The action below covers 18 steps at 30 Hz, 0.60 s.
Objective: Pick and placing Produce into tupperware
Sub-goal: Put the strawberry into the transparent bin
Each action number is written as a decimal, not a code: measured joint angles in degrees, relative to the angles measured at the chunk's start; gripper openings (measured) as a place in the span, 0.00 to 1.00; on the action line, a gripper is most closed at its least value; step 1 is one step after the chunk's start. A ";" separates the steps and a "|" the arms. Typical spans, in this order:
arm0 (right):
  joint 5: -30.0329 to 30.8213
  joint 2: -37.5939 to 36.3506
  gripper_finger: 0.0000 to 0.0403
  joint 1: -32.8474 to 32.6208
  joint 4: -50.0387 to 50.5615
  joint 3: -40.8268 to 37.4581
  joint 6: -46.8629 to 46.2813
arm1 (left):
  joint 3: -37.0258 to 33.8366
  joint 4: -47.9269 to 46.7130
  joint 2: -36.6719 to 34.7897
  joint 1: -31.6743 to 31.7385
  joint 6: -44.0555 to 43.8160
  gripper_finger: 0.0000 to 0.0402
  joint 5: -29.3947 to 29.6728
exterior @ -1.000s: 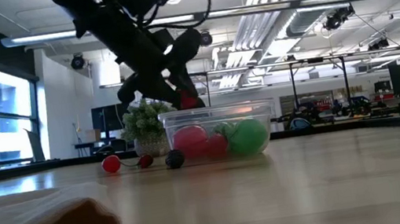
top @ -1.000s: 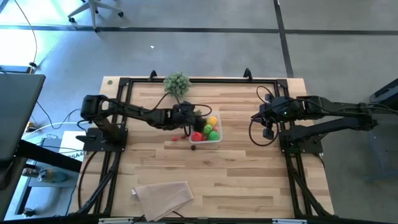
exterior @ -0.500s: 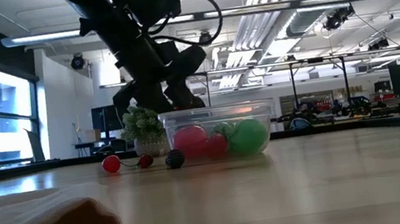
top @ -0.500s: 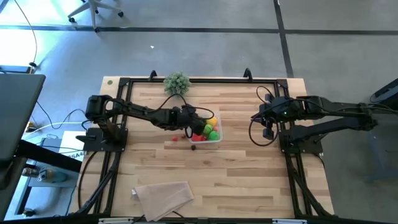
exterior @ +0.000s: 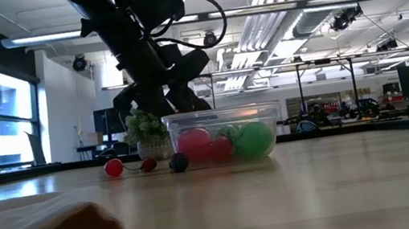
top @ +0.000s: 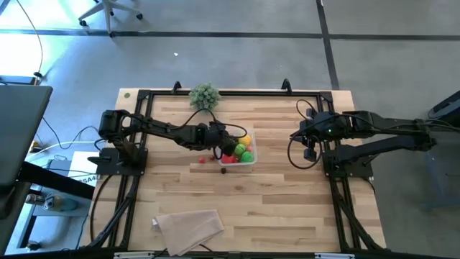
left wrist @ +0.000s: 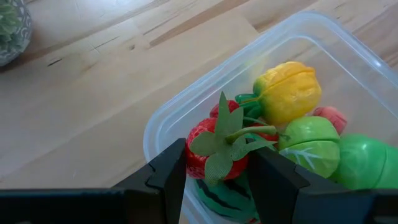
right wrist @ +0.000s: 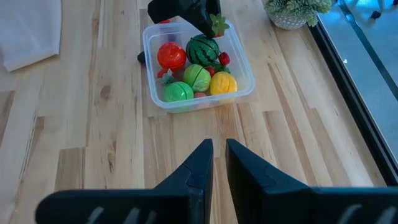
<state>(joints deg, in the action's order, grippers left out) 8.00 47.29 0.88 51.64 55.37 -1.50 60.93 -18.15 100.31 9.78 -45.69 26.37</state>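
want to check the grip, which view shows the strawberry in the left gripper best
The left wrist view: the strawberry sits close up between the left gripper fingers, above the clear container. The right wrist view shows only its leafy tip, far off. The high view shows nothing clear of it, and in the low view the arm hides it.

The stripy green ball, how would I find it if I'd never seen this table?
Look for the clear tupperware in the middle of the wooden table. The stripy watermelon ball lies inside it, at the end nearest the left gripper, which holds a strawberry. It alone is dark green with stripes; its neighbours are plain.
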 joint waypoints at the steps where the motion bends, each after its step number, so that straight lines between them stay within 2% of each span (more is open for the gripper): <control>1: 0.00 0.00 0.09 0.01 0.00 0.01 0.00 | 0.00 0.03 0.00 0.00 -0.02 0.36 0.00; 18: -0.01 0.00 0.09 0.00 0.00 0.02 0.00 | 0.00 1.00 0.00 0.00 -0.07 0.36 0.01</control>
<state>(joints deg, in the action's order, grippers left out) 7.99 47.29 0.88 51.64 55.40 -1.51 60.93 -17.15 100.31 9.78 -45.77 26.38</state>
